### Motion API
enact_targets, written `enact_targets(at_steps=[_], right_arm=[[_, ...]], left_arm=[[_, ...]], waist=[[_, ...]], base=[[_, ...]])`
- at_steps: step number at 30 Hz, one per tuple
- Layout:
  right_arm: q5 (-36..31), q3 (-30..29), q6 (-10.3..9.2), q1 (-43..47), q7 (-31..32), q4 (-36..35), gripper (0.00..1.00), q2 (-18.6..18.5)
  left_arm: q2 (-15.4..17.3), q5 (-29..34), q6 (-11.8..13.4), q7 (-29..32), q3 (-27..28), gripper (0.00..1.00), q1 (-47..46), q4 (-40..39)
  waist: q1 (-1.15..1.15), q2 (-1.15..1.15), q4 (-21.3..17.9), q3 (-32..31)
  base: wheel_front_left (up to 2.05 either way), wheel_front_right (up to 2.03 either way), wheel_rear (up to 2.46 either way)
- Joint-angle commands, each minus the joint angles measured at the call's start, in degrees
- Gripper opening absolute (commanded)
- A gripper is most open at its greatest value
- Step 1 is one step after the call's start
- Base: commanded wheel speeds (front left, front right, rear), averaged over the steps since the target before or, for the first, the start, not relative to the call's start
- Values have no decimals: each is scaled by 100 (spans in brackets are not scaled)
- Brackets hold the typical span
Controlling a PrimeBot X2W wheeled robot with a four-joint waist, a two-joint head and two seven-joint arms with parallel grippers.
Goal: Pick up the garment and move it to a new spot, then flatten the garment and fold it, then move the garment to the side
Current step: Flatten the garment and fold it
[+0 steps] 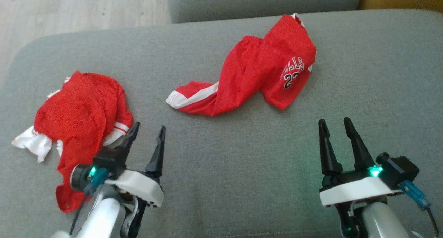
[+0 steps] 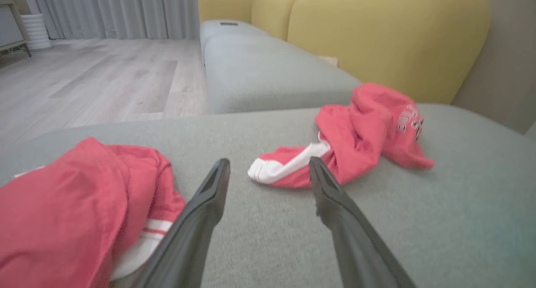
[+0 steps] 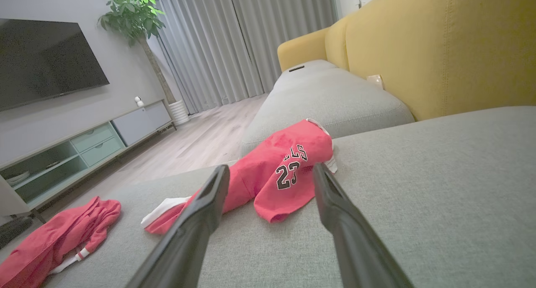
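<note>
Two crumpled red garments lie on the grey sofa cushion (image 1: 221, 182). One red garment (image 1: 256, 72) with white stripes and the number 23 lies at the middle back, also seen as the printed garment (image 2: 356, 133) (image 3: 276, 175). A second red-and-white garment (image 1: 79, 124) is heaped at the left (image 2: 75, 204) (image 3: 54, 237). My left gripper (image 1: 148, 132) stands open just right of that heap, its left finger next to the cloth, nothing between the fingers (image 2: 209, 204). My right gripper (image 1: 334, 125) is open at the lower right, in front of the printed garment and apart from it.
A second grey cushion (image 1: 263, 2) adjoins at the back, with the yellow sofa back (image 3: 439, 49) to the right. Wood floor (image 1: 69, 13) lies beyond the cushion's left edge. A TV stand (image 3: 75, 150) and potted plant (image 3: 130, 11) stand across the room.
</note>
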Motion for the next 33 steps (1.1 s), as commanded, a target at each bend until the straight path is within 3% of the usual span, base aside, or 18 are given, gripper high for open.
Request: enact_targets(at_steps=[1, 10, 25, 26, 27, 33], right_arm=[[-7, 163, -5, -206, -60, -183, 100, -21], [3, 218, -5, -402, -60, -222, 100, -21], [71, 275, -5, -604, -60, -279, 100, -21], [79, 276, -5, -612, -60, -277, 100, -21], [86, 275, -5, -616, -60, -273, 100, -21], [124, 222, -5, -577, -60, -224, 100, -21]], left_arm=[[76, 123, -34, -13, 128, 100, -485, 13], [171, 699, -191, 377, -360, 100, -1675, 1354], [233, 1275, -422, 373, -932, 100, -2974, 3129], [215, 1283, -454, 370, -968, 42, -3030, 3240], [193, 1276, -501, 360, -1002, 0, -3073, 3341], [-126, 712, -796, 153, -1024, 0, -3084, 3500]], waist=[[0, 0, -82, 101], [0, 0, -485, 621], [0, 0, -780, 997], [0, 0, -782, 999], [0, 0, -781, 993], [0, 0, -714, 811]], base=[[0, 0, 0], [0, 0, 0], [0, 0, 0], [0, 0, 0], [0, 0, 0], [0, 0, 0]])
